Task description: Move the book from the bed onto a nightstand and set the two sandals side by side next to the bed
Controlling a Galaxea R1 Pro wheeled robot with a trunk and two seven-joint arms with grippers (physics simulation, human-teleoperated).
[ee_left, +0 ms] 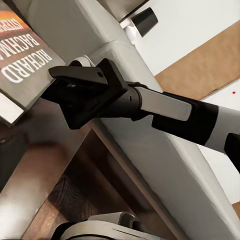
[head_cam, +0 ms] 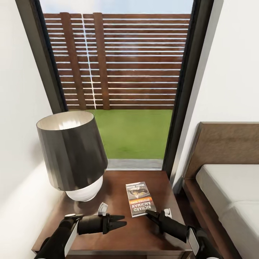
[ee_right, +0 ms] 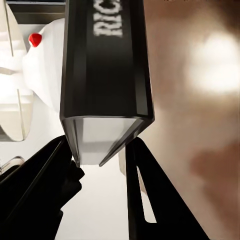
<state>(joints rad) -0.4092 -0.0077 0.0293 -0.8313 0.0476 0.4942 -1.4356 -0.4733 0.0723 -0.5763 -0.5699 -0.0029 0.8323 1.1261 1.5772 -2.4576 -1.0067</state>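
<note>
The book [head_cam: 140, 198], dark with an orange band and "RICHARD" in white, is held by my right gripper just above the nightstand [head_cam: 144, 239], beside the lamp. My right gripper [head_cam: 148, 213] is at the book's near right corner. In the right wrist view its two fingers touch both sides of the book's [ee_right: 107, 65] edge, so it is shut on it. The left wrist view shows that gripper [ee_left: 57, 85] clamped at the corner of the book [ee_left: 22, 57]. My left gripper [head_cam: 124, 220] hovers over the nightstand left of the book, fingers nearly together and holding nothing. The bed [head_cam: 230, 190] stands to the right. The sandals are out of view.
A table lamp [head_cam: 72, 151] with a dark shade and white base fills the nightstand's left half. Behind it is a tall black-framed window [head_cam: 180, 108] onto grass and a wooden fence. White walls close in on both sides.
</note>
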